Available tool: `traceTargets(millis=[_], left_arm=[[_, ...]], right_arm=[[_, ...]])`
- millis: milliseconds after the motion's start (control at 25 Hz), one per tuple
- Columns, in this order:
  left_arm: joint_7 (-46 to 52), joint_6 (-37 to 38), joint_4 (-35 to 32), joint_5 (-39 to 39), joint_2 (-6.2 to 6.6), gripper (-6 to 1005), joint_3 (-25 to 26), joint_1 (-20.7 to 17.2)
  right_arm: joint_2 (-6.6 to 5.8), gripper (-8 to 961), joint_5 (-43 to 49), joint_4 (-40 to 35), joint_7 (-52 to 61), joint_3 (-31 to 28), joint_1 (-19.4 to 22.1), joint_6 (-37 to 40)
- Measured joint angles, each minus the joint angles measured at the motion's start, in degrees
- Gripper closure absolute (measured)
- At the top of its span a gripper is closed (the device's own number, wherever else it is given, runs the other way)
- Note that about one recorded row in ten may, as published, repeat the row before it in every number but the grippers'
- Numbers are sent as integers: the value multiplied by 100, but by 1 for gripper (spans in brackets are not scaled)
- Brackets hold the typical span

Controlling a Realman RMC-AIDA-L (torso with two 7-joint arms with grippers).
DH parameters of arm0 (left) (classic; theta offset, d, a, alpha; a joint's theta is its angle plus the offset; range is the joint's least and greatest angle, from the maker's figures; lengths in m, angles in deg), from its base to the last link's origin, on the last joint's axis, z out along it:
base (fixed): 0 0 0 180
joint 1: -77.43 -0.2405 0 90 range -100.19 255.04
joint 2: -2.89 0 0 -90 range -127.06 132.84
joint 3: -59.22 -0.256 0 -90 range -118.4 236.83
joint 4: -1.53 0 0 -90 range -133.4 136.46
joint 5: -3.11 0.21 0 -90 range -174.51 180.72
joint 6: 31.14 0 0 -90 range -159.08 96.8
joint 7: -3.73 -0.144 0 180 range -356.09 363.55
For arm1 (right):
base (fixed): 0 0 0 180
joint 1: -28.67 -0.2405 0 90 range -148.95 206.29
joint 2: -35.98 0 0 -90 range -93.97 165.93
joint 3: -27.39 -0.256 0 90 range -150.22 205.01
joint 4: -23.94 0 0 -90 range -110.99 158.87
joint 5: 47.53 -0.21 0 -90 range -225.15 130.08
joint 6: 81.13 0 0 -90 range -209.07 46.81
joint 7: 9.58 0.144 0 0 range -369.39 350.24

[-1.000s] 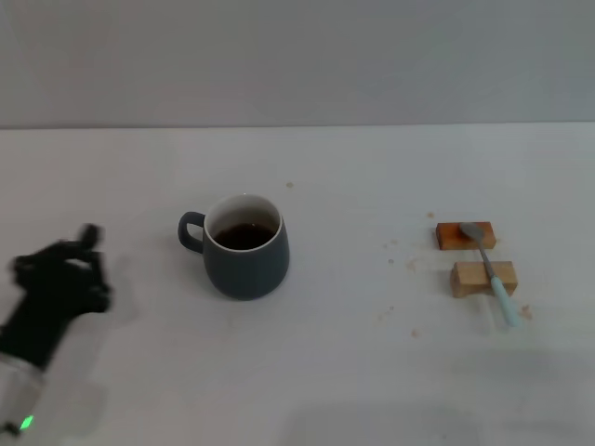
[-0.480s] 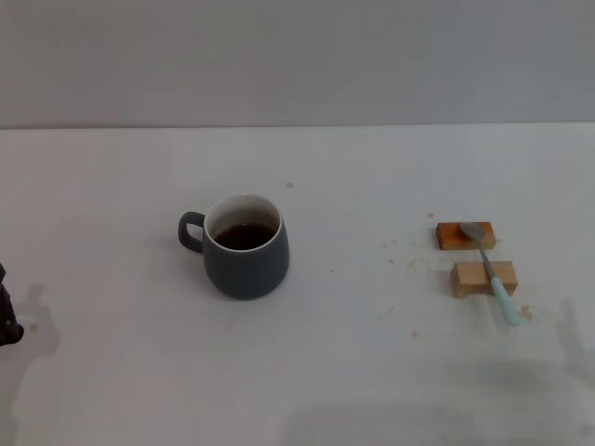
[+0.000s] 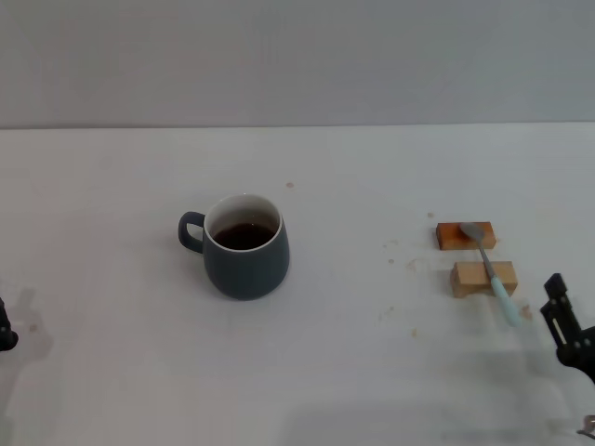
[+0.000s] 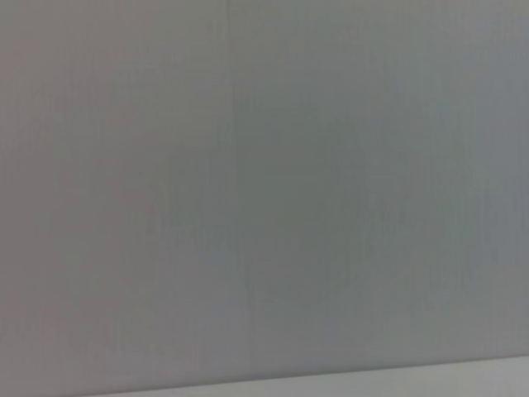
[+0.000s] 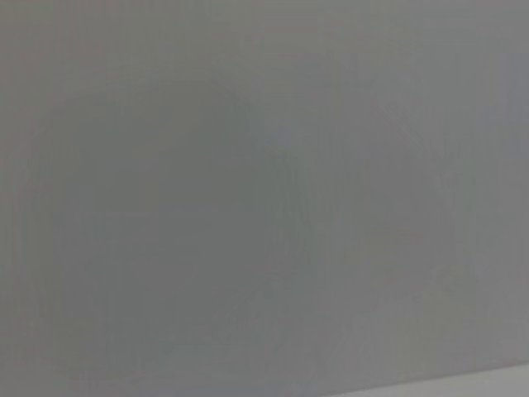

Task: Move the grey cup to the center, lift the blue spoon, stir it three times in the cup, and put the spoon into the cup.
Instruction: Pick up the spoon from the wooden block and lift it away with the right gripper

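The grey cup (image 3: 245, 247) stands upright a little left of the table's middle in the head view, handle to the left, dark liquid inside. The blue spoon (image 3: 491, 273) lies across two small wooden blocks at the right, metal bowl on the far block, pale handle toward the front. My right gripper (image 3: 563, 323) shows at the right edge, just right of and nearer than the spoon handle's end, apart from it. Only a dark sliver of my left gripper (image 3: 5, 327) shows at the left edge, far from the cup. Both wrist views show only a plain grey wall.
The reddish wooden block (image 3: 464, 235) and the pale wooden block (image 3: 482, 278) carry the spoon. Small crumbs lie on the white table (image 3: 353, 372) left of the blocks. The table's back edge meets a grey wall.
My left gripper has drawn back from near the cup to the left edge. My right gripper has come into view at the right edge, near the spoon handle. Cup and spoon have not moved.
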Motion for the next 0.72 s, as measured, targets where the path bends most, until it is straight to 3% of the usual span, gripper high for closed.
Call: traceTargets(millis=[720], left_arm=[[-152,-44,-15,15,1,1001,-23,5]], right_arm=[[-1,285,235,14,28,-1,-309,-963]])
